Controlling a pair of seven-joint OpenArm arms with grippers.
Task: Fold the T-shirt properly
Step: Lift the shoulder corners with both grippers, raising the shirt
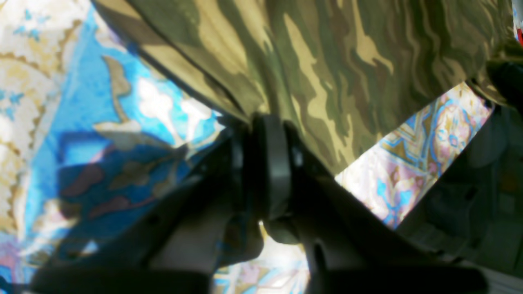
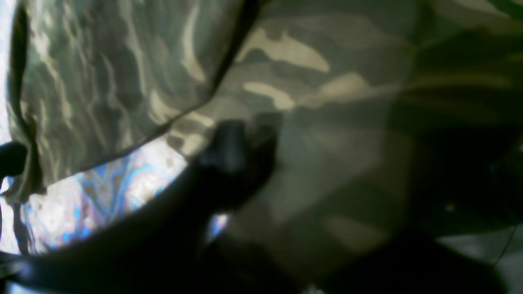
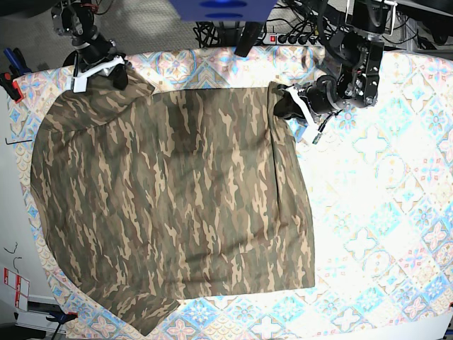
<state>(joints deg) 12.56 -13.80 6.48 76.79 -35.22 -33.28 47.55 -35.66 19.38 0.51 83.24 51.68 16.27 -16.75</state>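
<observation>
Left wrist view: one gripper in front, the left gripper [image 1: 265, 122], dark jaws nearly together, pinching an edge of the T-shirt [image 1: 335, 73]. Camo cloth runs up from the tips, and a bit hangs below them. One more gripper, the right gripper [image 1: 504, 81], partly in frame at the right edge, on the shirt's far side. One patterned tablecloth [image 1: 159, 98] underneath, blue most visible at left.

Right wrist view: right gripper large and blurred, dark tips near the middle against the shirt. Cloth covers part of the jaws, so can't tell how far open they are or whether the shirt is gripped. Left gripper shows at the left edge, at a bunched shirt corner.

Base view: one T-shirt, two arms, two grippers. Shirt spread over the tablecloth, left and centre of view, lower edge uneven, small folded bit at bottom. Left gripper at its upper right corner, jaws close together on cloth; right gripper at the bunched upper left part, jaw gap too small to tell. One red-and-white label [image 3: 15, 290] at lower left, print too small to read. Blue strip [image 3: 225, 8] at the top edge.
</observation>
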